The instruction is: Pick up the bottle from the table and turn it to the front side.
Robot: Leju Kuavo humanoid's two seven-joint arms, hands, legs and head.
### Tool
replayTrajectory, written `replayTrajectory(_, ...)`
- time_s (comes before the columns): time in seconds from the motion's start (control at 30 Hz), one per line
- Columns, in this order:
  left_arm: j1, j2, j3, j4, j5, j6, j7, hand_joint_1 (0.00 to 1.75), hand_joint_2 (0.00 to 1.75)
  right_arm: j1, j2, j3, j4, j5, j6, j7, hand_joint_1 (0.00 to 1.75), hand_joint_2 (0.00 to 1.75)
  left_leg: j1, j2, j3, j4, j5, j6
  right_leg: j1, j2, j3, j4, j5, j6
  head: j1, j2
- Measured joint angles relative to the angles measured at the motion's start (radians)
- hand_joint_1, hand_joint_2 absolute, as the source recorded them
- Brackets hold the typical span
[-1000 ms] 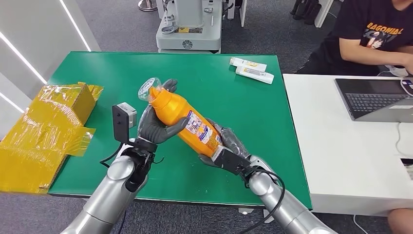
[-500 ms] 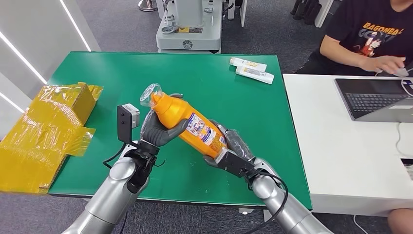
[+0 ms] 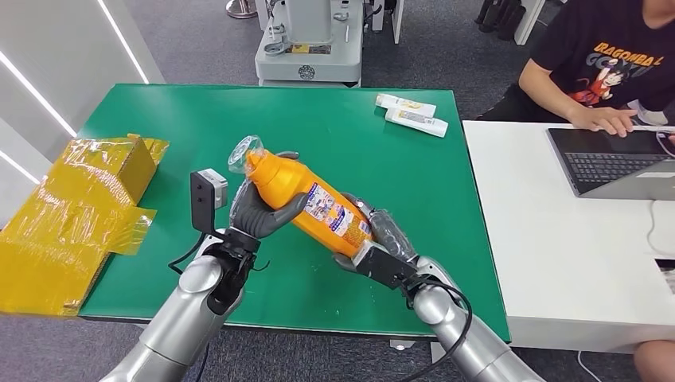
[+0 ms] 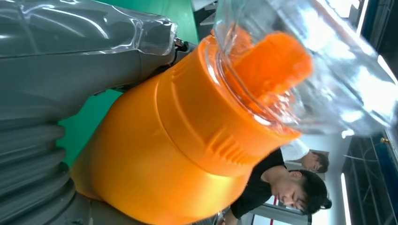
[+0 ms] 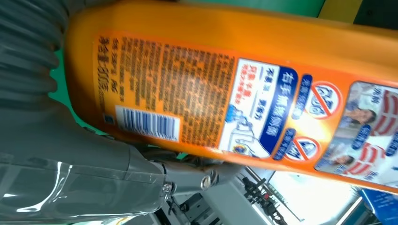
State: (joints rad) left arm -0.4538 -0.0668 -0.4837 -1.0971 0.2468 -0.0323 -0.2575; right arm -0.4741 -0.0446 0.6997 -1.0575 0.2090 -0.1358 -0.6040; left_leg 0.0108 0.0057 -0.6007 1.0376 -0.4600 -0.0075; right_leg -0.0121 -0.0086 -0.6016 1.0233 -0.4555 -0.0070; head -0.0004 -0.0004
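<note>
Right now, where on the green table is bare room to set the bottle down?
Bare: the far-left part of the green table, and the strip before the two tubes. Crowded: the left edge by the yellow box, and the near middle under both hands.

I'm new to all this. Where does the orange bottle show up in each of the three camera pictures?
Head view: the orange bottle lies slanted mid-picture above the green table, left hand near its cap, right hand at its base.
Left wrist view: its cap end looms large in the centre.
Right wrist view: its barcode label side spans the picture.
Shared landmark: the green table, visible behind the bottle in every view.
</note>
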Motion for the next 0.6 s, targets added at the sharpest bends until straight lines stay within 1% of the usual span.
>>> replayTrajectory(0.23, 0.001, 0.001, 0.0, -0.001, 0.005, 0.012, -0.001, 1.75, 1.75, -0.002, -0.001, 0.0, -0.027, 0.013, -0.054, 0.023, 0.0, 1.75, 0.0, 0.0, 0.0, 0.0, 0.0, 0.0, 0.0, 0.0, 0.0, 0.0, 0.0, 0.0, 0.0, 0.0)
replayTrajectory(0.4, 0.002, 0.003, 0.003, -0.009, 0.007, 0.033, -0.003, 1.75, 1.75, 0.023, -0.003, 0.0, -0.093, 0.065, -0.144, 0.115, 0.0, 1.75, 0.0, 0.0, 0.0, 0.0, 0.0, 0.0, 0.0, 0.0, 0.0, 0.0, 0.0, 0.0, 0.0, 0.0)
replayTrajectory(0.5, 0.008, 0.005, 0.007, -0.024, 0.007, 0.045, -0.002, 1.75, 1.75, 0.055, -0.004, -0.001, -0.154, 0.061, -0.19, 0.169, 0.0, 1.75, 0.0, 0.0, -0.001, 0.0, 0.0, 0.0, 0.0, -0.001, 0.0, 0.0, 0.0, 0.0, 0.0, 0.0)
replayTrajectory(0.6, 0.014, 0.007, 0.009, -0.035, 0.007, 0.051, 0.0, 1.75, 1.75, 0.083, -0.004, -0.003, -0.21, 0.046, -0.21, 0.192, 0.0, 1.75, 0.0, -0.001, -0.001, 0.0, 0.0, 0.0, 0.0, -0.001, 0.0, 0.0, 0.0, 0.0, 0.0, 0.0)
